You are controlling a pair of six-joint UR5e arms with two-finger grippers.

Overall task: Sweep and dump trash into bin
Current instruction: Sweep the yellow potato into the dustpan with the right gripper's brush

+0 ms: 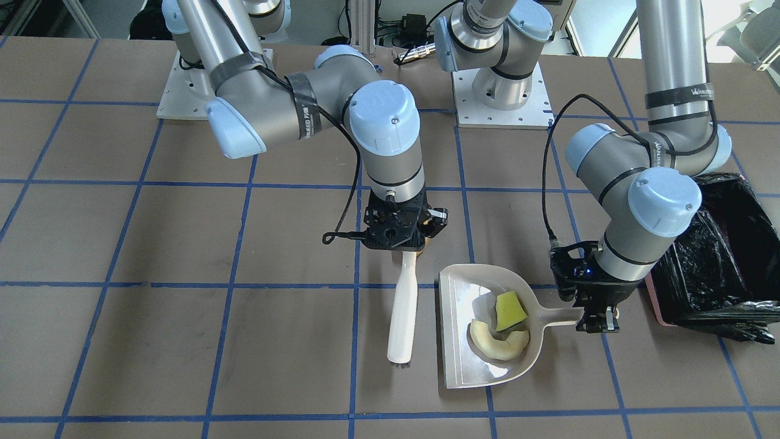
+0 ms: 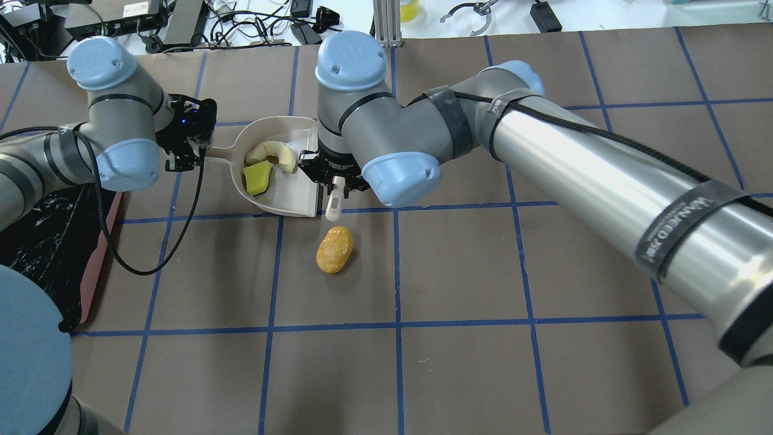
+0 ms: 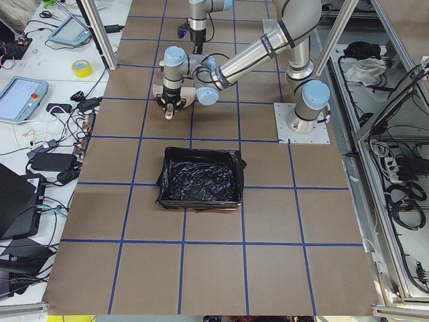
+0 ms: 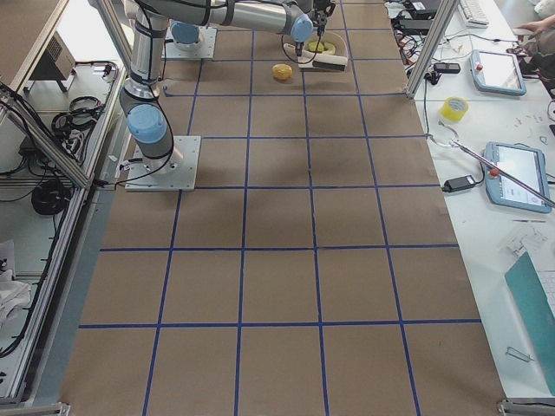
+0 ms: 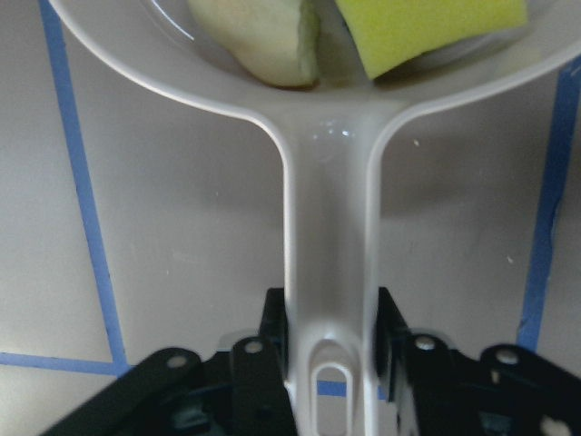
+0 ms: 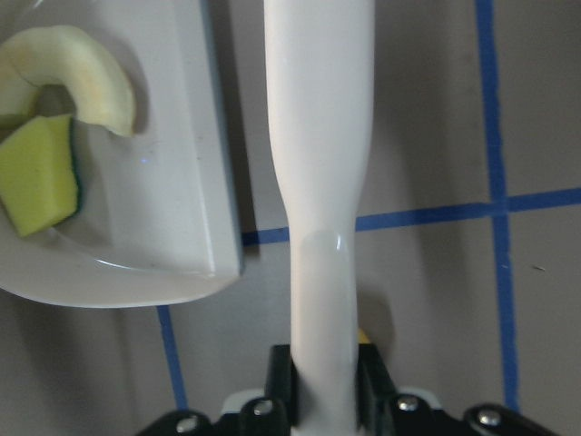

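The white dustpan [image 1: 463, 360] is held just above the table with the pale cream crescent slice [image 1: 496, 346] and the yellow sponge piece [image 1: 509, 310] in it. My left gripper [image 1: 597, 320] is shut on the dustpan's handle [image 5: 331, 254]. My right gripper [image 2: 335, 181] is shut on the handle of a white brush [image 1: 403, 311], which is held in the air beside the dustpan's open edge. The golden-brown potato-like lump [image 2: 334, 249] lies on the table just behind the brush, outside the dustpan. The pink bin with its black bag [image 1: 713, 262] stands beside my left arm.
The bin's pink rim [image 2: 104, 254] is close to the left arm's elbow. The two arm base plates [image 1: 501, 113] are at the robot's side of the table. A black cable [image 2: 151, 254] loops from the left wrist over the table.
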